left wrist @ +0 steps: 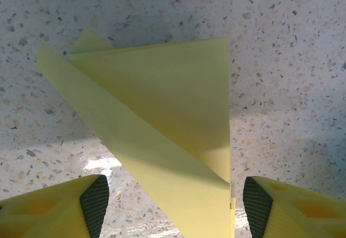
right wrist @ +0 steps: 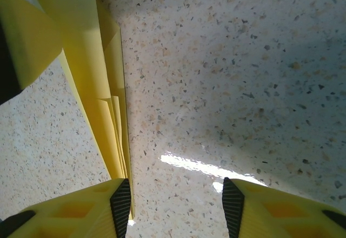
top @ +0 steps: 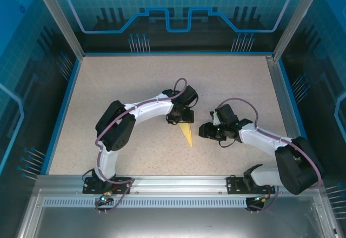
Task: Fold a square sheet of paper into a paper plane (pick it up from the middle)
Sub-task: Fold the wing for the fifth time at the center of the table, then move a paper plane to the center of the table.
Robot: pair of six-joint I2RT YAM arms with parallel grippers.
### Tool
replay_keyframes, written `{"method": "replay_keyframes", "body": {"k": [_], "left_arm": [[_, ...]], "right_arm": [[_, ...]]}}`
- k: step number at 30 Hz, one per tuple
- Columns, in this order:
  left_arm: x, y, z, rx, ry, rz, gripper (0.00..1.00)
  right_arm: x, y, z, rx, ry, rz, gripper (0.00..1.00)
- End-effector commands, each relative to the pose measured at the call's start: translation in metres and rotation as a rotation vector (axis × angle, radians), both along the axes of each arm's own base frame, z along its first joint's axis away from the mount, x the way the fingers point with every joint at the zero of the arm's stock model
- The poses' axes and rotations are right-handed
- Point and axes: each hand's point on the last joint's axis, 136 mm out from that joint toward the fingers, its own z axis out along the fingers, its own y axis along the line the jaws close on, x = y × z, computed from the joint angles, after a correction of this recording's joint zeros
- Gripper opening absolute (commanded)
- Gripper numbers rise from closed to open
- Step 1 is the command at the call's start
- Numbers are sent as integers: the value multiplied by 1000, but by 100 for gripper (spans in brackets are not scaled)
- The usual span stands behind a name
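My left pincer [left wrist: 174, 208] stands apart, one pad on each side of the paper plane [left wrist: 162, 119], clamped on nothing. The plane lies flat on the speckled table [left wrist: 292, 59], its wide end under this pincer and its tip pointing away from it. My right pincer [right wrist: 177, 205] is apart too, just right of the plane. The plane's layered edge runs beside one finger [right wrist: 121, 205]; I cannot tell whether they touch.

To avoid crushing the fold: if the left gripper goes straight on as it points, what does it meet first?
Probably the paper plane, which sits between the left gripper's open fingers and stretches ahead; depth is unclear.
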Motion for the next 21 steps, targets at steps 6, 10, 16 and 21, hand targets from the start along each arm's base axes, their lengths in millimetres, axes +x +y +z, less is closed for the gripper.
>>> {"method": "replay_keyframes", "body": {"k": [6,10,16,21], "left_arm": [[0,-5,0,16,8,-1,71],[0,-9,-3,3,24,-3,71],[2,-15,-8,4,39,-16,71],[3,-14,-12,23,47,-20,69]], "right_arm": [[1,-5,-4,-5,11,-23,52],[1,-5,-2,-5,7,-23,53],[0,-6,-2,-7,6,-22,54],[-2,-7,-2,-14,6,-21,54]]}}
